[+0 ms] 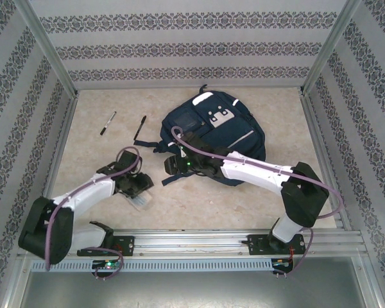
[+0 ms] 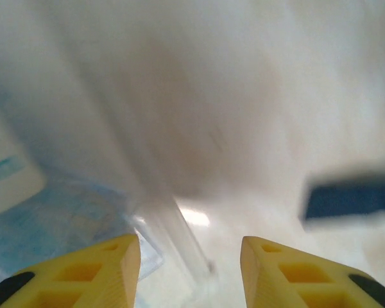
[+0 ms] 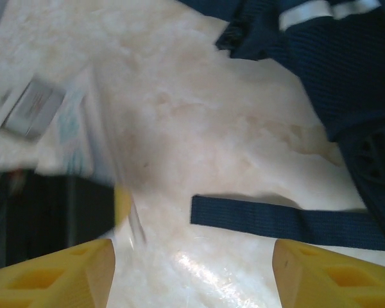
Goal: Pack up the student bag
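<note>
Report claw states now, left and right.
Left claw: open, nothing clamped.
Right claw: open, empty.

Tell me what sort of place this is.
Probably a robot test cell: patterned panel walls on metal framing, left arm and right arm bolted to a rail, and the student bag on a marble-look table.

high rear overhead; both wrist cameras close over shared tabletop [image 1: 199, 204]

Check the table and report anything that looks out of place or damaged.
Nothing looks spilled or damaged. The backpack lies flat with one strap trailing loose across the table, and two pens lie unpacked beside it.
</note>
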Robot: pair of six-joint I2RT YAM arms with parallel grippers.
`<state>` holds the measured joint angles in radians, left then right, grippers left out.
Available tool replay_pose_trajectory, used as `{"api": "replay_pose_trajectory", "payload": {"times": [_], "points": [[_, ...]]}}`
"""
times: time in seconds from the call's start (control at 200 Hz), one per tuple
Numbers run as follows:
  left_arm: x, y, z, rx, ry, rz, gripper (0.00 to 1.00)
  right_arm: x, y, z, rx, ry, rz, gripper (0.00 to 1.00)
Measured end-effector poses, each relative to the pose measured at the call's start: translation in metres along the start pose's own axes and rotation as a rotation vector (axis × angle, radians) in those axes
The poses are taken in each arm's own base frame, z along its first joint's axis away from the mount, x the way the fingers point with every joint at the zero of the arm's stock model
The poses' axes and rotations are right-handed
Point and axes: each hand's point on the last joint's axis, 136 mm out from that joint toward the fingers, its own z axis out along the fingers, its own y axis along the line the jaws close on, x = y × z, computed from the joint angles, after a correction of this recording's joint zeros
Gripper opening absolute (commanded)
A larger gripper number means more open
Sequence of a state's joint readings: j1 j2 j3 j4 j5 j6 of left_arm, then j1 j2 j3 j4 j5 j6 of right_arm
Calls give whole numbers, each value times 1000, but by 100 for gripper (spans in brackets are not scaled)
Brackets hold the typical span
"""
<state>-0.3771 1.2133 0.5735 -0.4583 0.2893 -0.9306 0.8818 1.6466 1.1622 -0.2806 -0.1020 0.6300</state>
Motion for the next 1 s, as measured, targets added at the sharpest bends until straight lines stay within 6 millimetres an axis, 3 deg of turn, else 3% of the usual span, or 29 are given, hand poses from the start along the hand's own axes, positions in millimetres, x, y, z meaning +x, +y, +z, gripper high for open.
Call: {"api": "replay_pose_trajectory", "payload": {"times": [0.075,0.16,0.275,0.35,0.475,0.59,0.774,0.829,1.004], "points": [[6,-17,-19,61,-6,-10,54,3,-9,10,20,26,42,66],[-9,-35,-51,121,-99,-7,54,8,-6,28,-11,87,80,64],[-21,-34,-72,144,-175,-37,53,16,14,56,-122,203,89,62],[-16,-15,-65,102,-160,-79,53,24,26,68,-196,272,62,61],[13,35,-44,-23,-96,-155,47,40,42,73,-307,365,19,60],[22,72,-45,-147,-125,-195,46,46,61,82,-386,421,-24,58],[19,98,-32,-247,-163,-231,42,53,95,108,-444,480,-87,56],[22,105,-22,-269,-150,-248,38,59,97,116,-440,499,-93,56],[23,105,-17,-244,-155,-269,24,79,88,131,-387,583,-85,56]]}}
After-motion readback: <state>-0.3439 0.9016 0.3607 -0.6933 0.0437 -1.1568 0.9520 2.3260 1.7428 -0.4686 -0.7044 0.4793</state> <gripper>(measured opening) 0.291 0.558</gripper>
